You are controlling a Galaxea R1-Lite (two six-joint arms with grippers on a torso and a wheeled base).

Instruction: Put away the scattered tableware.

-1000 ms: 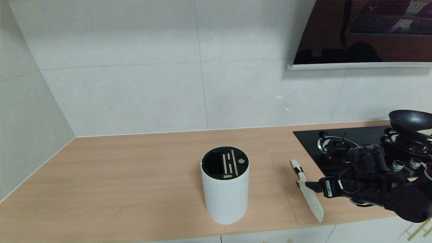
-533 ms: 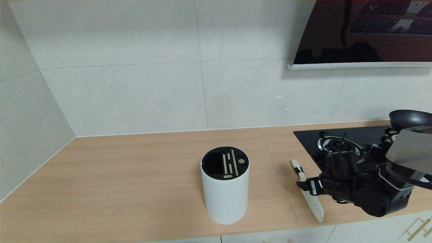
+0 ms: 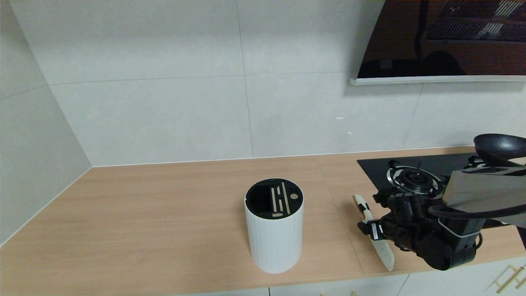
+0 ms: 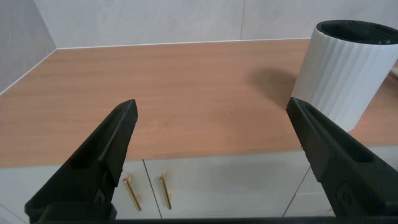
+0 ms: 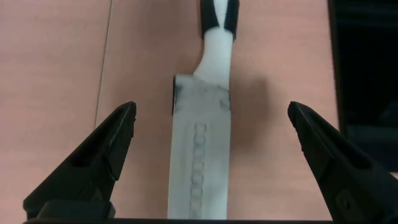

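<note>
Knife [image 3: 384,254] not yet stored.
Right hand [image 3: 372,228] hung over it on the table [image 3: 164,213], fingers spread; the holder [image 3: 274,234] looked empty.

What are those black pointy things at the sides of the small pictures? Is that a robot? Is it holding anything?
Yes, it is a robot with two arms. The big picture comes from a camera on its head, looking down at a wooden kitchen counter. The two small pictures come from cameras on its wrists, so the black prongs are its own gripper fingers. The left gripper is open near the counter's front edge, close to a white ribbed holder with slots on top. The right gripper is open just above a white knife lying flat beside the stove. Nothing is held.
</note>
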